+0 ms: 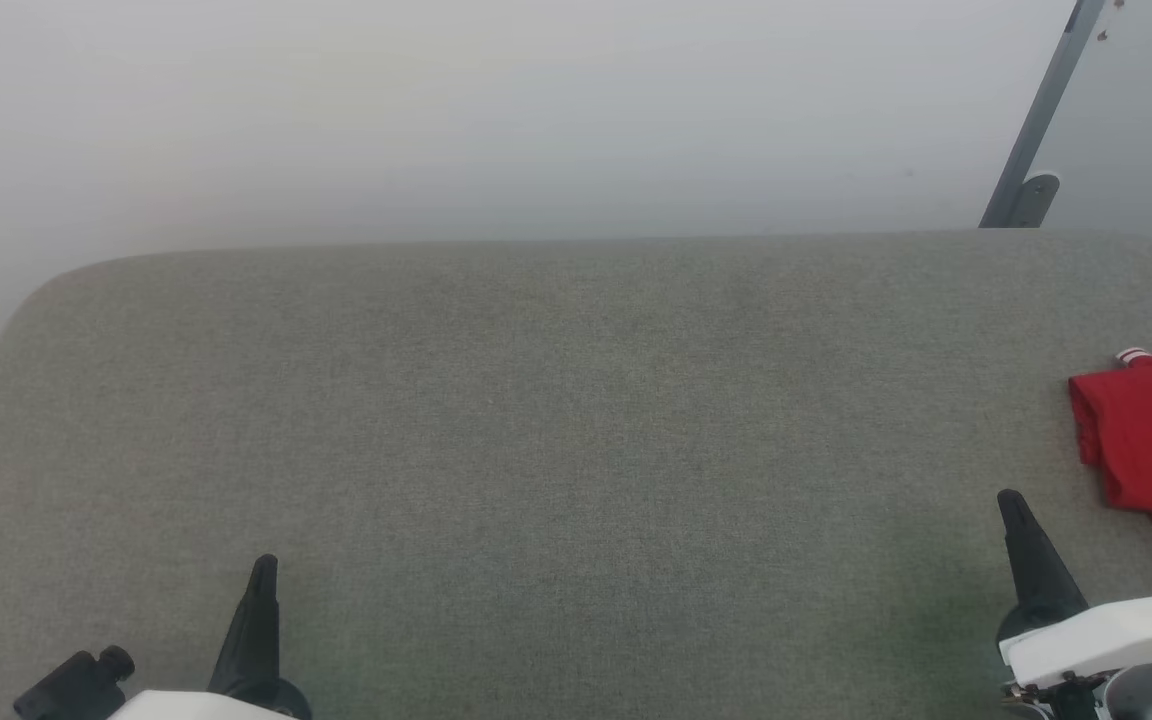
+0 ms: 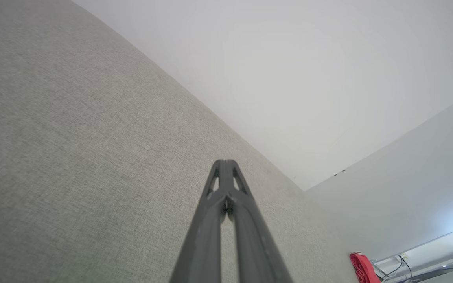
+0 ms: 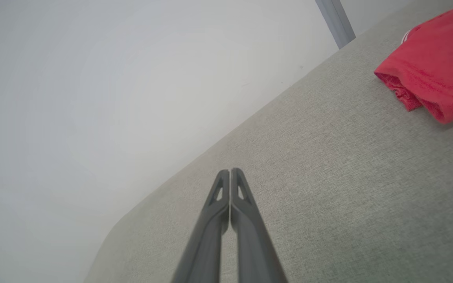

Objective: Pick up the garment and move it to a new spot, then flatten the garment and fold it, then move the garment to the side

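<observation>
My left fingers (image 1: 258,625), at the lower left of the head view, are pressed together on nothing. My right fingers (image 1: 1034,560), at the lower right, are likewise closed and empty. Beyond them stretches the grey surface (image 1: 536,450). The garment (image 1: 1151,440) lies as a compact red bundle at the right edge, near my right fingers. I judge it folded and set aside, with little left to do.

1. The right tool (image 3: 230,173), two long dark grey fingers, rises from the bottom edge with its tips pressed together, holding nothing.
2. Beneath it spreads the grey woven-fabric bench (image 3: 328,177), rounded at its corner.
3. The bright red folded garment (image 3: 435,74) rests on the bench at upper right, well apart from the tool, with white stripe trim at its top.
4. A grey metal post (image 3: 334,21) stands beyond the bench's far edge, against a pale wall (image 3: 92,78).
</observation>
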Available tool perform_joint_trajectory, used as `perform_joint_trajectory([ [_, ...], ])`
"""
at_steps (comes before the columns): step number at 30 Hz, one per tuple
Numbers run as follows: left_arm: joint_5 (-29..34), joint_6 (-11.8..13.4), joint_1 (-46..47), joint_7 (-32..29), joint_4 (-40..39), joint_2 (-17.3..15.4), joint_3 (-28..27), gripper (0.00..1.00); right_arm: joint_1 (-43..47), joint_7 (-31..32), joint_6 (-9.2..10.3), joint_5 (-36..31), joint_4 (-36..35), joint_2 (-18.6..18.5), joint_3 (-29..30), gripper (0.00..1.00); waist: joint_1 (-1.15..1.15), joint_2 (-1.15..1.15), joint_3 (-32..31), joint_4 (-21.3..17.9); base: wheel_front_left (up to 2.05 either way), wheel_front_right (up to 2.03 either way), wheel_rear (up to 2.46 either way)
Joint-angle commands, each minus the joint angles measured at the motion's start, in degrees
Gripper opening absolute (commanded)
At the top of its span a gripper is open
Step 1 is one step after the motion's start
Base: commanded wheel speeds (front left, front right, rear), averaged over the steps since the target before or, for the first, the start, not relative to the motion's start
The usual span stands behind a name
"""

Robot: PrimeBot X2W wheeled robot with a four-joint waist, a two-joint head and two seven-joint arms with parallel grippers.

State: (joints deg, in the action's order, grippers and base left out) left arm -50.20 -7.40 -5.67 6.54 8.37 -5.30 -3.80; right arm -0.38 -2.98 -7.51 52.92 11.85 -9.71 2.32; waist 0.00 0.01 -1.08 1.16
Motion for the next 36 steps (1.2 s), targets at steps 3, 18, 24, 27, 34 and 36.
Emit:
perform_joint_trajectory([
  [3, -3.19, -0.05, 1.97, -0.83, -0.19, -0.18, -0.30, 0.00, -1.89, 0.68, 0.00, 2.94, -0.28, 0.18, 0.62, 0.00, 0.00, -0.01, 0.05, -0.04, 0.00, 0.00, 0.00],
  [18, -12.07, -0.07, 4.30, -3.37, 1.09, 0.20, -0.61, 0.00, -2.89, 2.66, 0.00, 11.07, 0.21, 1.68, 1.41, 0.00, 0.00, -0.01, 0.25, -0.23, 0.00, 0.00, 0.00],
  [24, -15.52, -0.07, 5.16, -4.38, 1.58, 0.37, -0.75, 0.00, -3.20, 3.50, 0.00, 14.21, 0.41, 2.26, 1.75, 0.00, 0.00, -0.01, 0.33, -0.30, 0.00, 0.00, 0.00],
  [27, -17.21, -0.08, 5.64, -4.84, 1.80, 0.46, -0.82, 0.00, -3.40, 3.84, 0.00, 15.74, 0.51, 2.54, 1.93, 0.00, 0.00, -0.01, 0.37, -0.34, 0.00, 0.00, 0.00],
  [34, -20.80, -0.09, 6.64, -5.94, 2.32, 0.66, -0.97, 0.00, -3.87, 4.68, 0.00, 19.12, 0.73, 3.17, 2.29, 0.00, 0.00, -0.01, 0.47, -0.44, 0.00, 0.00, 0.00],
  [36, -21.81, -0.09, 6.82, -6.21, 2.50, 0.70, -1.02, 0.00, -3.90, 4.91, 0.00, 20.02, 0.79, 3.35, 2.40, 0.00, 0.00, -0.01, 0.50, -0.46, 0.00, 0.00, 0.00],
])
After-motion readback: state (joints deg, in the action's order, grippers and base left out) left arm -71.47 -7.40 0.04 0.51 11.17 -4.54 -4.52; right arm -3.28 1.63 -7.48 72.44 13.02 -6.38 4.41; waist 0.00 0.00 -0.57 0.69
